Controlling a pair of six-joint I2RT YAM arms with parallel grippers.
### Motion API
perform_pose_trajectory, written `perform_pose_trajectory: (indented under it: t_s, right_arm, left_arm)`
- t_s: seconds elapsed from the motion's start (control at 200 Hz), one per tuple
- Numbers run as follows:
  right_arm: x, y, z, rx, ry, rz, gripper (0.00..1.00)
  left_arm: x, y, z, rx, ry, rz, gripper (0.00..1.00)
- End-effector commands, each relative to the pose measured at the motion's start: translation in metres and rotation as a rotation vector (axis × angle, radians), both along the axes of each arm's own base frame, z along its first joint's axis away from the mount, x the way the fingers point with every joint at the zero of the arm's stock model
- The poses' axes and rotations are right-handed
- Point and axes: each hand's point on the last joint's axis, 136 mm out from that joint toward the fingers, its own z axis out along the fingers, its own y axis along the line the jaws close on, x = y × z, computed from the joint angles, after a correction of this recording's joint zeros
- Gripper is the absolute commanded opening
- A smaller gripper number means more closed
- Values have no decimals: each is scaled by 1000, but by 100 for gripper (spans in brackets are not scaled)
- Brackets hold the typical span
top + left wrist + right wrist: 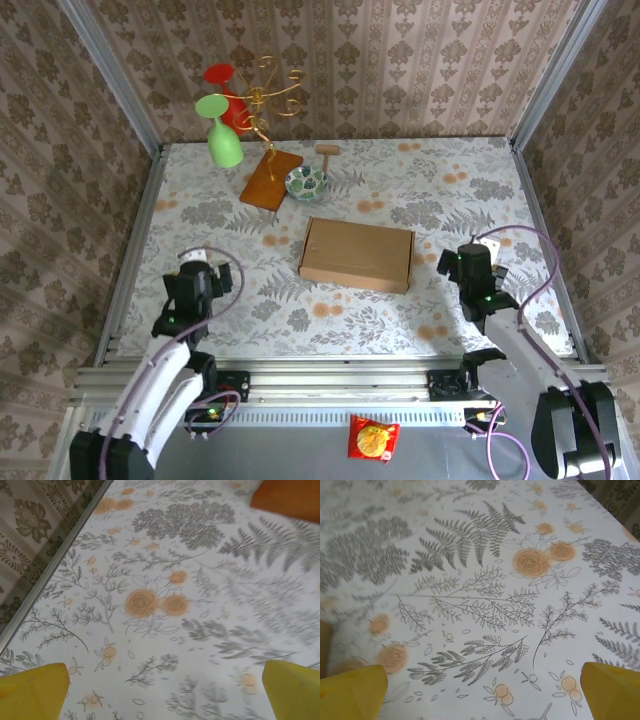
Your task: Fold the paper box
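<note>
paper box point(323, 647) sliver at left edge

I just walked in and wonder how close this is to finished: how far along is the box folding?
Done, it seems: the paper box lies closed, a flat rectangular package with no flaps sticking out. In hand: nothing; the left end effector and right end effector stand open over the tablecloth, apart from the box. Left: probably nothing.

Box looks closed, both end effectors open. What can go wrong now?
Nothing holds the tan cardboard paper box; left end effector and right end effector stand open, apart from it, so its lid may spring up.
A push away from the arms could slide it into the small green patterned bowl beyond its far-left corner.
</note>
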Motion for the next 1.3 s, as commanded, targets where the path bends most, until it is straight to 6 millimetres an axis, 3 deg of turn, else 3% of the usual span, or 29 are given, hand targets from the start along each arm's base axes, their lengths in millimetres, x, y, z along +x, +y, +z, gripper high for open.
perform_pose_trajectory:
  t_s: [0.0,0.06,0.215,0.305,0.55,0.585,0.675,0.86,1.165,1.295]
  right_arm:
    - [33,6,30,-91,-172,92,100]
    - [40,9,29,-90,-164,123,100]
    - [62,18,33,-59,-232,192,100]
    - [74,21,35,-61,-267,219,100]
    - [112,26,38,-89,-306,280,100]
    - [115,25,25,-75,-276,280,100]
    - [116,27,6,-58,-280,303,100]
    - [119,25,6,-62,-268,287,100]
    - [119,25,7,-66,-272,288,100]
    - [119,25,8,-67,-276,287,100]
  left_arm:
    - [19,9,34,53,-262,-37,100]
    - [21,18,31,28,-246,-11,100]
    - [46,18,23,-23,-217,-63,100]
    - [54,26,29,-12,-292,-18,100]
    - [91,15,25,-41,-293,-92,100]
    - [96,14,25,-47,-298,-99,100]
    - [107,13,24,-73,-329,-110,100]
    - [114,12,1,-80,-375,-144,100]
    - [138,-3,-5,-79,-253,-221,100]
    - [139,-4,-6,-73,-243,-217,100]
